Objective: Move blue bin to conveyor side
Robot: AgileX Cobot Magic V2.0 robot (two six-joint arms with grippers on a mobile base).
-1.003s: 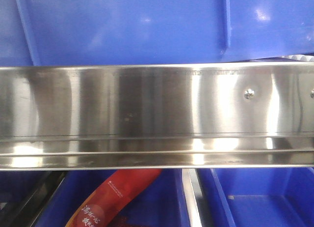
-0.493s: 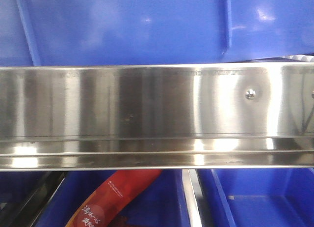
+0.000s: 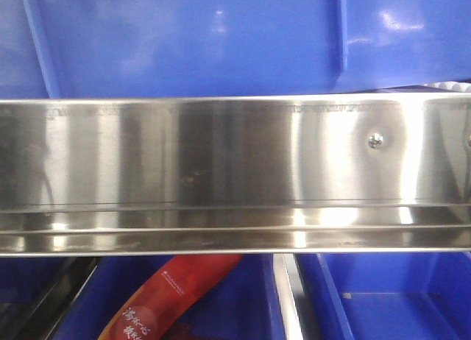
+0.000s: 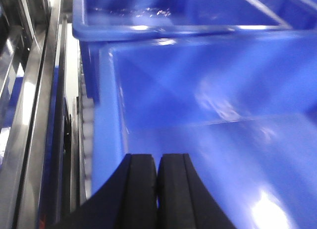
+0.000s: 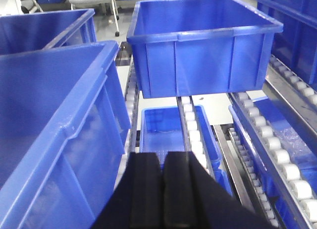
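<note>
The blue bin (image 3: pixel 206 38) fills the top of the front view, its glossy wall crossed by thin upright ribs. In the left wrist view my left gripper (image 4: pixel 157 157) is shut on nothing and hangs over the bin's inside (image 4: pixel 213 140), close to its left wall. In the right wrist view my right gripper (image 5: pixel 162 157) is also shut and empty. It sits just right of the bin's outer wall (image 5: pixel 54 140) and thick rim. The conveyor side is in view.
A stainless-steel rail (image 3: pixel 221 171) crosses in front of the bin. A second blue bin (image 5: pixel 203 45) stands farther along the roller rack (image 5: pixel 277 154). Blue crates (image 5: pixel 166 130) sit on the level below, one holding a red packet (image 3: pixel 169 296).
The bin wall and steel rail keep their places; only the glints on them shift slightly.
</note>
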